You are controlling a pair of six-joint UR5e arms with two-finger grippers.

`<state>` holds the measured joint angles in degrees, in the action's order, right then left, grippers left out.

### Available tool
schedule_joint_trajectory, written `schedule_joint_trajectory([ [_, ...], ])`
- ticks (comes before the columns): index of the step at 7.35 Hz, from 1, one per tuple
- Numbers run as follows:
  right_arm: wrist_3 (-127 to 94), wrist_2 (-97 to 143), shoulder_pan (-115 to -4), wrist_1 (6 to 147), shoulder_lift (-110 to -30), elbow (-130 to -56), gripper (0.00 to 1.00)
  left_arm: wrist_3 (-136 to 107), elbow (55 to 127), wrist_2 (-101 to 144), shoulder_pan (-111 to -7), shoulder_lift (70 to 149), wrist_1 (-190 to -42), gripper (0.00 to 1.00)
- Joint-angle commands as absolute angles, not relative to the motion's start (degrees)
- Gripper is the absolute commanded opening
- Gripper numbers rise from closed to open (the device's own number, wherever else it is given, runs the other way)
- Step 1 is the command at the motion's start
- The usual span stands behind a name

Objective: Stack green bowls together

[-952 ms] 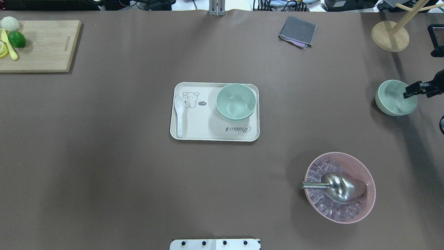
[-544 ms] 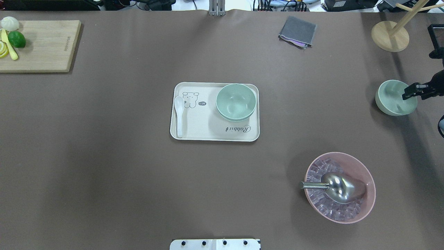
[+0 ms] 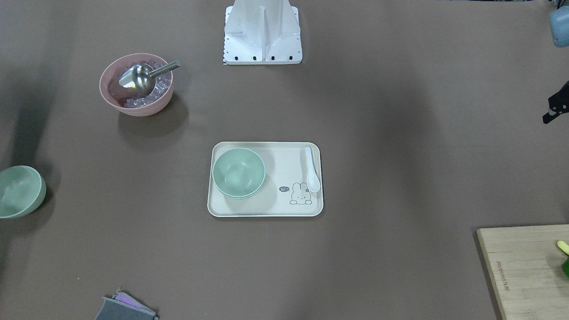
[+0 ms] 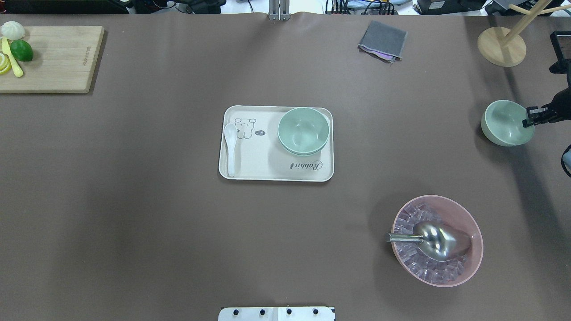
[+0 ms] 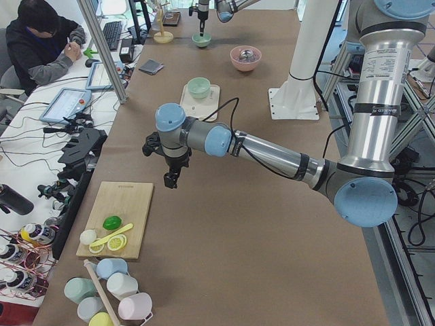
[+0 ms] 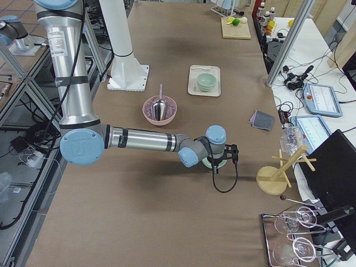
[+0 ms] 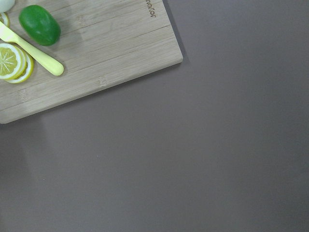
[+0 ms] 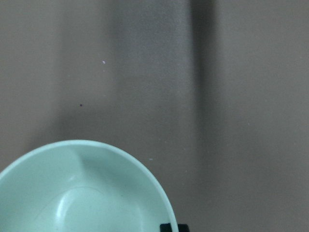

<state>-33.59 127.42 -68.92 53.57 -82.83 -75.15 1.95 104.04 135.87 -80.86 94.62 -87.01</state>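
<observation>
Two green bowls [image 4: 303,130] sit nested on the right of a cream tray [image 4: 258,158]; they also show in the front view [image 3: 238,172]. The third green bowl [image 4: 502,122] is at the far right of the table, tilted; it also shows in the front view [image 3: 15,191]. My right gripper [image 4: 531,117] is shut on its right rim. The right wrist view shows that bowl [image 8: 82,193] at the bottom left. My left gripper [image 5: 168,178] hangs over bare table near the cutting board; it is open.
A white spoon [image 4: 230,147] lies on the tray's left. A pink bowl [image 4: 475,254] with ice cubes and a metal scoop [image 4: 435,240] stands front right. A grey cloth [image 4: 382,40], a wooden stand [image 4: 502,47] and a cutting board [image 4: 58,58] with fruit are at the back.
My right gripper and the third green bowl have shifted slightly back and left together. The stacked bowls and tray have not moved.
</observation>
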Motion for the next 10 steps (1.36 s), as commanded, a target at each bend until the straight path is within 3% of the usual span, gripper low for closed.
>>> schedule_joint_trajectory([
  [1, -35.3, 129.9, -69.0, 54.6, -81.5, -77.2, 0.0, 1.8, 104.4, 136.0, -80.9, 94.4, -87.0, 0.98],
  [5, -52.8, 133.5, -68.3, 54.6, -74.8, -82.7, 0.0, 1.8, 104.2, 136.9, -80.9, 93.9, -87.1, 0.98],
  [10, -67.7, 128.3, -56.8, 54.8, -65.3, -87.3, 0.0, 1.7, 104.2, 137.0, -80.9, 93.9, -87.1, 0.98],
])
